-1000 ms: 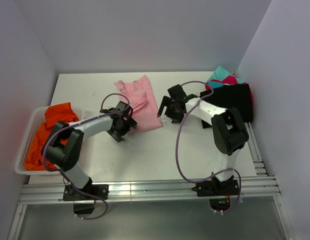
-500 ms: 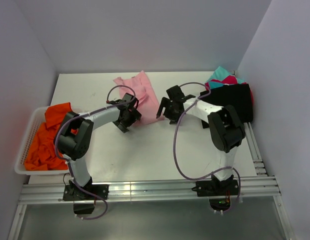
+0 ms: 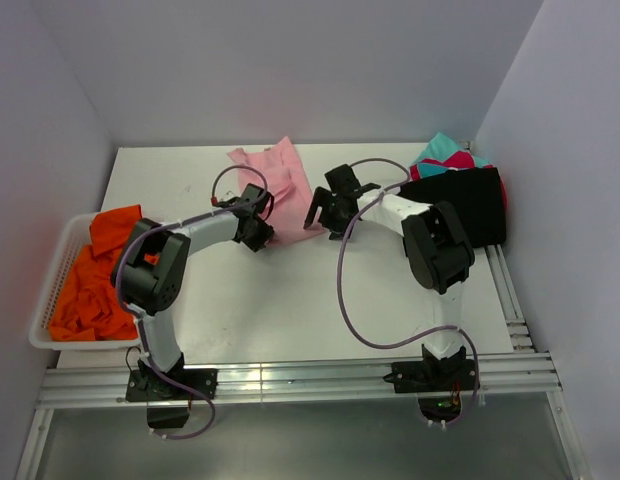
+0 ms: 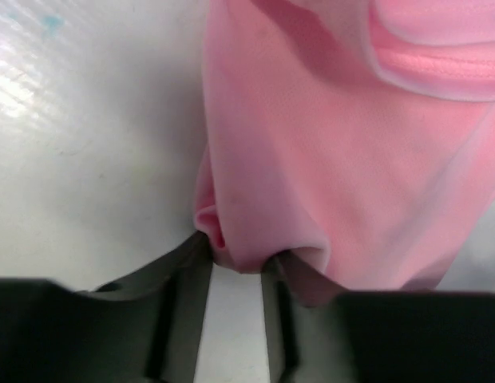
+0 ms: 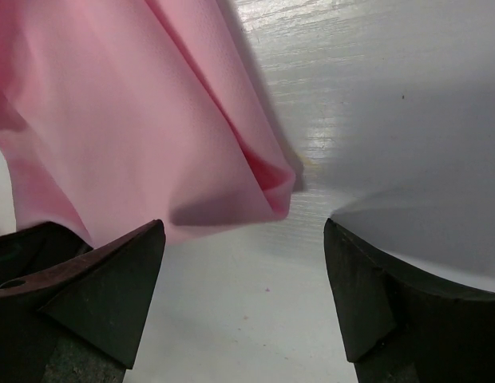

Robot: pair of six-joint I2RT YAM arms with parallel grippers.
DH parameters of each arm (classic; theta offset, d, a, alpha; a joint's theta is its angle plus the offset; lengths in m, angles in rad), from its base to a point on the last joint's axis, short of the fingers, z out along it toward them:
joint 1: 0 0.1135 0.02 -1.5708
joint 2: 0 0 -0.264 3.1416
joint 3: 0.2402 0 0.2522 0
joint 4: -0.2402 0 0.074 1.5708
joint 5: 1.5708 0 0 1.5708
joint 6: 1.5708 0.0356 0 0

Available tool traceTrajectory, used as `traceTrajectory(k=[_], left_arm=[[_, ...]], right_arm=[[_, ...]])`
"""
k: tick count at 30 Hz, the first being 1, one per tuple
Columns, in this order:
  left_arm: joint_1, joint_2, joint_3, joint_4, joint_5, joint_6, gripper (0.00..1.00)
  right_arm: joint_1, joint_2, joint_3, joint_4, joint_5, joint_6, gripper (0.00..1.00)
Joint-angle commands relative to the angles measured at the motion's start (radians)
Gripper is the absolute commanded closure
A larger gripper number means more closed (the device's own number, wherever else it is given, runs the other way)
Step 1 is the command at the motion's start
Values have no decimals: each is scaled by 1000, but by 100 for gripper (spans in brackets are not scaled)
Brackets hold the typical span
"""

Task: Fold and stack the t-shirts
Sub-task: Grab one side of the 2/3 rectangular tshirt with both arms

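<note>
Cloth first: the pink t-shirt (image 3: 282,180) lies rumpled on the tabletop (image 3: 290,300) close to the far edge, roughly midway between the left and right edges. The left gripper (image 3: 258,232) is down at the shirt's near left corner. In its wrist view I see the jaws drawn close together, with a bulging fold of pink hem pinched between the two fingertips (image 4: 193,262) and bare tabletop showing in the gap behind the fold. The right gripper (image 3: 318,215) sits low at the shirt's right side with its jaws spread wide. In its wrist view a folded corner of the shirt lies on the table between the fingers, touching neither as far as I can see, so it grips nothing.

By the far right corner a black t-shirt (image 3: 470,205) lies flat. A magenta t-shirt (image 3: 462,160) and a teal t-shirt (image 3: 440,148) peek out from its far side. At the left edge a white mesh basket (image 3: 48,300) holds crumpled orange t-shirts (image 3: 90,270), well apart from both grippers.
</note>
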Motion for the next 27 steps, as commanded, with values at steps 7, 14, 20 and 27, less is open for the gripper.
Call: traceTrajectory(k=[7, 14, 20, 27], left_arm=[[53, 113, -62, 41, -21, 72, 92], [57, 81, -73, 34, -15, 123, 96], [57, 23, -130, 37, 1, 140, 97], [57, 30, -145, 27, 1, 159, 98]], right_arm=[[7, 12, -2, 24, 5, -23, 13], [7, 84, 68, 51, 7, -11, 15], [8, 148, 114, 82, 2, 26, 28], [15, 164, 96, 87, 14, 41, 77]])
